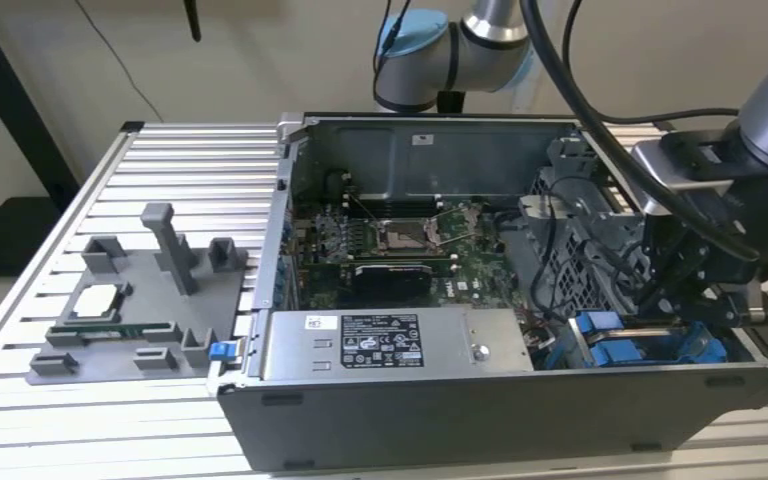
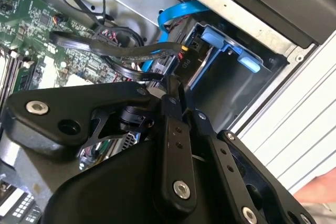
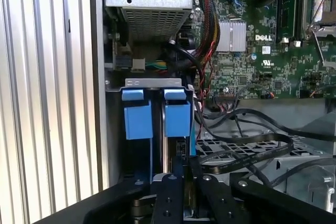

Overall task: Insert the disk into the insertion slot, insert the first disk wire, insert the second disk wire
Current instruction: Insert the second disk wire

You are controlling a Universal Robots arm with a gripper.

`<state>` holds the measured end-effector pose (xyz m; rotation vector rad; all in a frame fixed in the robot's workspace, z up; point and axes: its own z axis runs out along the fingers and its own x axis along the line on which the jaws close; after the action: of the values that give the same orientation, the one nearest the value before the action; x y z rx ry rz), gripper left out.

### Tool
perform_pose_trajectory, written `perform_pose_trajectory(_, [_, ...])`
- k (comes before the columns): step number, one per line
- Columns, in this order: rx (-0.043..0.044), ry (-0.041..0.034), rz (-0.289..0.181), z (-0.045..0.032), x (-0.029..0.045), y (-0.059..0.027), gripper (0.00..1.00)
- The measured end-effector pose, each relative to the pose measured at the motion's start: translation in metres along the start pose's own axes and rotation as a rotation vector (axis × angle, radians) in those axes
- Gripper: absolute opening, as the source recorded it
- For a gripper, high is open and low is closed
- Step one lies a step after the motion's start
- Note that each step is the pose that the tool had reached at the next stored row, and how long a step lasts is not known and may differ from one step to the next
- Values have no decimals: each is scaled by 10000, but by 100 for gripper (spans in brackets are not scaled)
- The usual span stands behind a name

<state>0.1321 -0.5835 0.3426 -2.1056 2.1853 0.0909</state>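
Black jaws (image 3: pixel 181 179) over blue-framed disk (image 3: pixel 176 121) in insertion slot (image 3: pixel 152 83).

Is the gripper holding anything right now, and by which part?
Cannot be told. The gripper sits low at the blue-fitted insertion slot, fingers close together, beside black cables; what lies between them is hidden.

Open computer case (image 1: pixel 491 400) sits on the slatted table (image 1: pixel 157 150), toward the exterior view's right. Parts holder (image 1: pixel 131 310) lies on the table just beside the case, on the exterior view's left. Inside the case: motherboard (image 1: pixel 398 240) on the floor at centre, power supply (image 1: pixel 398 343) along the near wall, drive bays (image 1: pixel 651 345) in the near corner on the exterior view's right. Gripper (image 1: pixel 684 300) hangs inside the case, above the bays.
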Motion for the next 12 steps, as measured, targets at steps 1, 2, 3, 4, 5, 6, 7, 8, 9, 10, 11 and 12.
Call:
perform_pose_trajectory(1, [0,-3,0,2,-1,0,0])
perform_pose_trajectory(2, [0,-6,0,5,-2,-1,0])
perform_pose_trajectory(3, [0,-8,0,6,-3,-1,0])
perform_pose_trajectory(4, [1,-9,0,7,-4,-1,0])
perform_pose_trajectory(5, [0,-9,0,9,-5,-2,0])
perform_pose_trajectory(6, [1,-10,0,10,-5,-2,0])
perform_pose_trajectory(7, [1,-10,0,12,-6,-3,0])
perform_pose_trajectory(8, [1,-10,0,14,-6,-4,0])
perform_pose_trajectory(9, [1,-16,0,20,-6,-5,0])
perform_pose_trajectory(10, [0,-20,1,27,-5,-5,0])
perform_pose_trajectory(11, [0,-17,1,32,-4,-6,0])
perform_pose_trajectory(12, [0,-17,1,40,-3,-6,0])
